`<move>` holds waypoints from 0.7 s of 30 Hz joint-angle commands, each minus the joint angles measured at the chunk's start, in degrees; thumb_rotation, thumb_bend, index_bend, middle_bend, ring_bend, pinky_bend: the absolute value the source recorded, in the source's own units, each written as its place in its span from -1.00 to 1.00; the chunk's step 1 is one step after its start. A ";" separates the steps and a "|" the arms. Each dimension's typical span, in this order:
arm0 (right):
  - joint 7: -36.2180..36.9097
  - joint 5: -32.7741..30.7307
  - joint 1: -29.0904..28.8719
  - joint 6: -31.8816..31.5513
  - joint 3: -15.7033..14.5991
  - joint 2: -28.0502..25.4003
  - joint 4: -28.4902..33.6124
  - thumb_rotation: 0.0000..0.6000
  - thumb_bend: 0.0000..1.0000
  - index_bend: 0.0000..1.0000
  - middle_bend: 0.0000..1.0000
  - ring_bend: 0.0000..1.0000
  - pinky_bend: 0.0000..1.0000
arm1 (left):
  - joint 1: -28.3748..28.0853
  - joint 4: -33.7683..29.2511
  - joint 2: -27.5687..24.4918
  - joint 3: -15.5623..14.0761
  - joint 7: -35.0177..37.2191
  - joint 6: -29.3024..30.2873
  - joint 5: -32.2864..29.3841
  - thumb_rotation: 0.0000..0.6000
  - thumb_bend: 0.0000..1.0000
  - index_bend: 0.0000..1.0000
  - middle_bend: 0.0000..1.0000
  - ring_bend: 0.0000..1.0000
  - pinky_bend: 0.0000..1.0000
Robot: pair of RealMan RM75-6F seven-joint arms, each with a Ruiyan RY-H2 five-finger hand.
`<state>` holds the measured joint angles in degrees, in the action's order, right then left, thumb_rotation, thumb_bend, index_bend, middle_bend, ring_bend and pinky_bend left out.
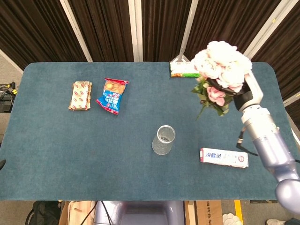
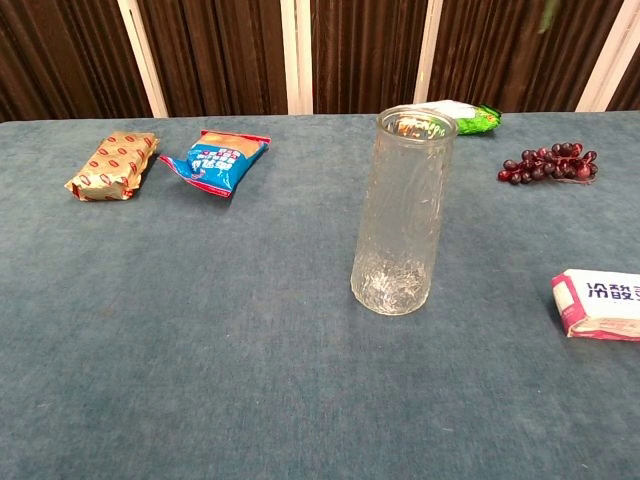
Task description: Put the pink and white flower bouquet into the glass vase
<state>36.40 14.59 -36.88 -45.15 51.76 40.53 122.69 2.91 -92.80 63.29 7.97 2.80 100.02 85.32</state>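
The pink and white flower bouquet (image 1: 221, 69) is held high above the right side of the table, blooms up toward the head camera and green stem ends pointing down-left. My right hand (image 1: 247, 93) grips its stems from the right. The glass vase (image 1: 163, 139) stands upright and empty near the table's middle, left of and below the bouquet. In the chest view the vase (image 2: 402, 212) fills the centre, and only a green tip of the bouquet shows there, at the top right. The tip of my left hand just shows at the left edge of the head view.
A pink and white toothpaste box (image 1: 223, 157) lies right of the vase. Purple grapes (image 2: 548, 163) and a green packet (image 1: 180, 69) sit at the back right. A blue snack bag (image 1: 112, 95) and a brown wafer pack (image 1: 80, 95) lie at the back left.
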 commanded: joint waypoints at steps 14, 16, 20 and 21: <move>-4.94 -4.57 -11.31 -13.80 -6.58 9.76 4.63 1.00 -0.07 0.55 0.17 0.12 -0.62 | 0.99 0.12 -0.88 0.27 2.88 1.09 -0.20 1.00 -0.64 -0.69 -1.00 -1.00 -0.88; -5.44 -4.22 -11.89 -14.99 -7.32 11.18 4.64 1.00 -0.07 0.55 0.17 0.12 -0.62 | 1.09 0.12 -0.97 0.42 3.19 1.25 -0.41 1.00 -0.64 -0.69 -1.00 -1.00 -0.88; -6.14 -3.60 -12.83 -16.73 -8.24 13.72 4.49 1.00 -0.07 0.55 0.17 0.12 -0.62 | 1.09 0.11 -1.01 0.49 3.31 1.17 -0.54 1.00 -0.64 -0.69 -1.00 -1.00 -0.88; -6.18 -3.46 -12.98 -16.98 -8.41 14.35 4.44 1.00 -0.07 0.55 0.17 0.12 -0.62 | 1.06 0.09 -1.02 0.47 3.32 1.12 -0.48 1.00 -0.64 -0.69 -1.00 -1.00 -0.88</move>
<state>30.49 10.81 -49.45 -61.66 43.77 54.11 127.18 3.98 -92.70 62.28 8.44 6.11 101.15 84.84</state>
